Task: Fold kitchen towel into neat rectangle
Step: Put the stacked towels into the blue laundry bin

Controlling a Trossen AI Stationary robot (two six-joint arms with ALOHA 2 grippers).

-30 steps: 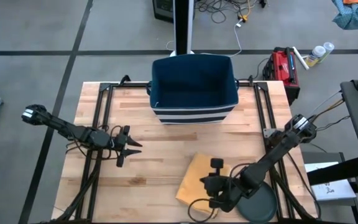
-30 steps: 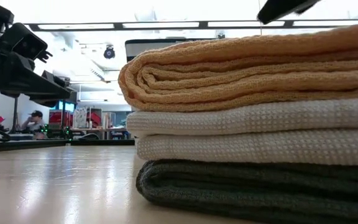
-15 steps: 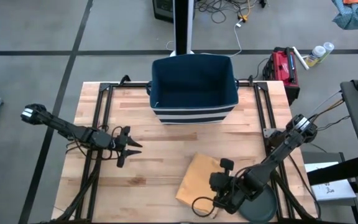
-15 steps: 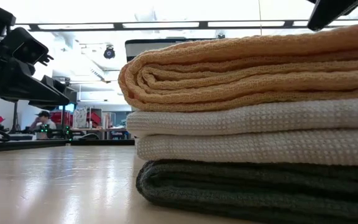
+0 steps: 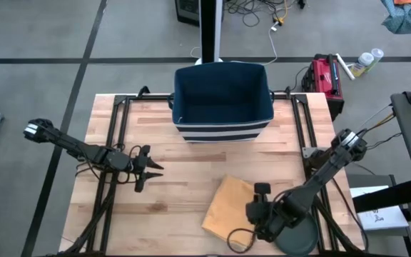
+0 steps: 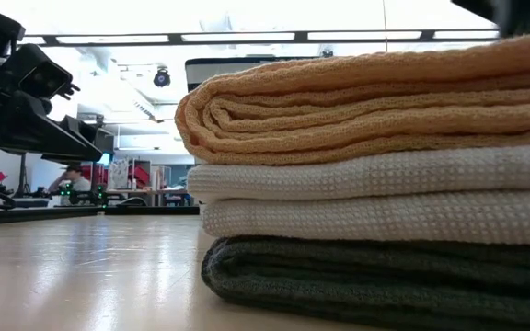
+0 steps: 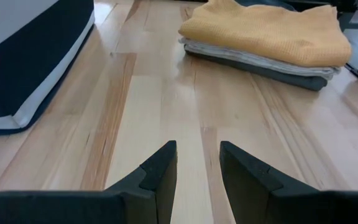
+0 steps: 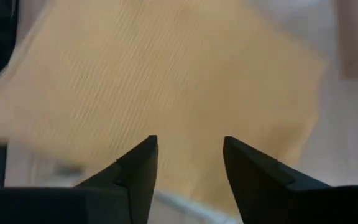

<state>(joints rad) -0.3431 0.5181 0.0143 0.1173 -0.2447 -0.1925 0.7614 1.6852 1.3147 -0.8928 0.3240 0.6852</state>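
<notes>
Above the folded yellow towel (image 5: 228, 205), near the table's front right, my right gripper (image 8: 188, 163) hangs with its two dark fingers spread apart and nothing between them; in its wrist view the yellow cloth fills the space beyond the tips. That towel lies as a tidy rectangle on top of a stack, with two cream towels (image 6: 375, 198) under it and a dark grey towel (image 6: 375, 280) at the bottom, all resting on the wooden table (image 5: 170, 185). From the low view the yellow layers look flat and even, so I judge the fold itself finished. My left gripper (image 5: 145, 169) waits well apart, over the left middle of the table, its fingers partly spread and holding nothing. What could go wrong, in my judgement: the right fingertips are close over the cloth, so a sideways move before lifting could catch the waffle weave and drag the top layer out of square, or nudge the whole stack askew. The stack also sits near the table's front edge and close to a round dark teal disc, so a push that way could slide a corner off. Open room lies straight up and toward the bare wood in the table's middle. A navy bin with white stripes (image 5: 222, 100) stands at the far edge, well clear of both arms
</notes>
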